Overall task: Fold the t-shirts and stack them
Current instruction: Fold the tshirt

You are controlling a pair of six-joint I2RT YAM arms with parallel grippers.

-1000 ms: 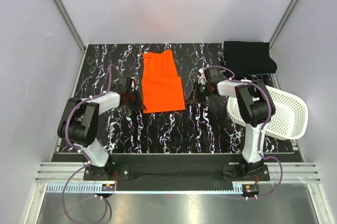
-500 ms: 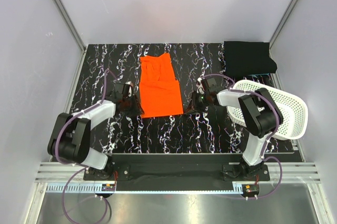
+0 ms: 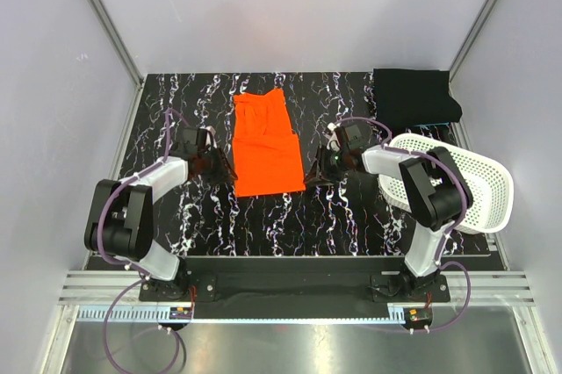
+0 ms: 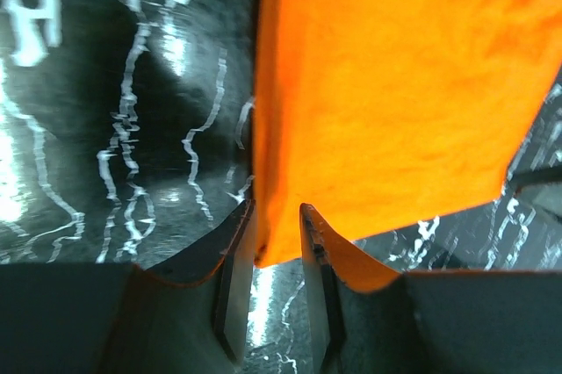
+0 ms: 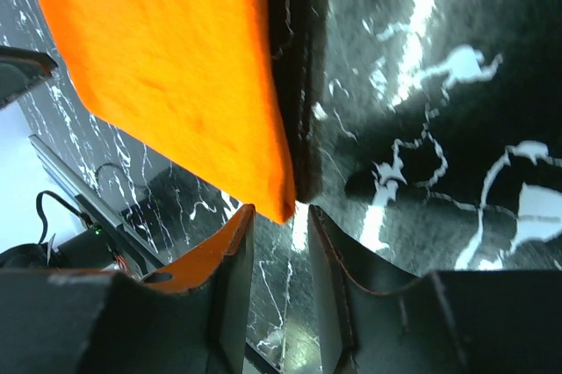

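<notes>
1. The left gripper (image 4: 277,297) has let go. A second ago its jaws were pinched together; now they stand parted, with the near left corner of the orange t-shirt (image 4: 395,102) lying loose in the gap.
2. The right gripper (image 5: 281,291) has done the same. Its jaws are apart and the near right corner of the cloth sits just at their tips, not clamped.
3. The orange t-shirt (image 3: 266,150) now lies flat as a narrow folded strip between the 2 grippers, having settled slightly nearer the arms and a touch to the left.
4. I judge this as the release after a drag or smoothing pull. The lengthwise fold looks done, while a crosswise fold and the stacking are still to come.
5. The black t-shirt (image 3: 415,97) lies folded at the far right corner, well apart from the orange one, so no stack exists yet.
6. The table (image 3: 263,225) is black with white marble veining, glossy enough to show glare in both wrist views.
7. A white perforated basket (image 3: 481,188) sits tilted at the right edge, near the black shirt.
8. Plain pale walls (image 3: 290,14) close in 3 sides, and a metal rail (image 3: 290,291) runs along the front.
</notes>
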